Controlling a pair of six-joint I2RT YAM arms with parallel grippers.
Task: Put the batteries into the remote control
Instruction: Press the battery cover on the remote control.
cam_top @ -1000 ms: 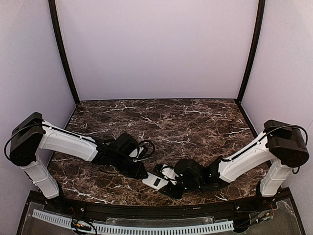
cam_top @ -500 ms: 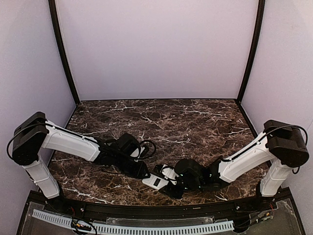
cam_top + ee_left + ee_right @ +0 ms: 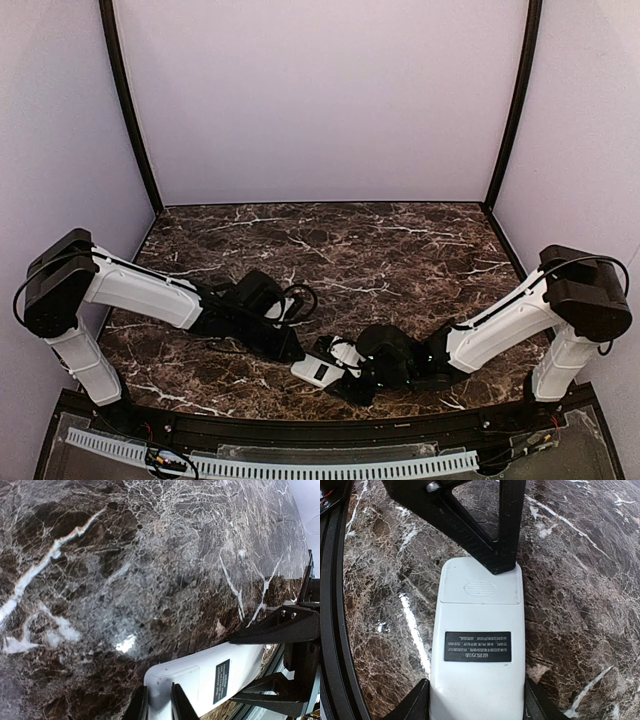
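Observation:
The remote control (image 3: 318,368) lies back up on the marble, its plain white back and black label (image 3: 477,646) showing. My right gripper (image 3: 477,707) is shut on its near end, one finger on each long side. My left gripper (image 3: 159,705) has its jaws nearly together at the far end's corner. One finger (image 3: 182,705) rests on the battery cover (image 3: 481,582) and the other stands just off the end edge. In the top view the left gripper (image 3: 296,352) and the right gripper (image 3: 345,372) meet over the remote. The batteries are out of view.
Dark veined marble tabletop (image 3: 380,250) stretches behind the arms to the lilac walls. A black rail (image 3: 332,630) runs along the table's near edge, close beside the remote. The left arm's cable loop (image 3: 298,297) hangs above its wrist.
The left wrist has shifted very slightly at the remote's end. The remote and the right arm have not moved.

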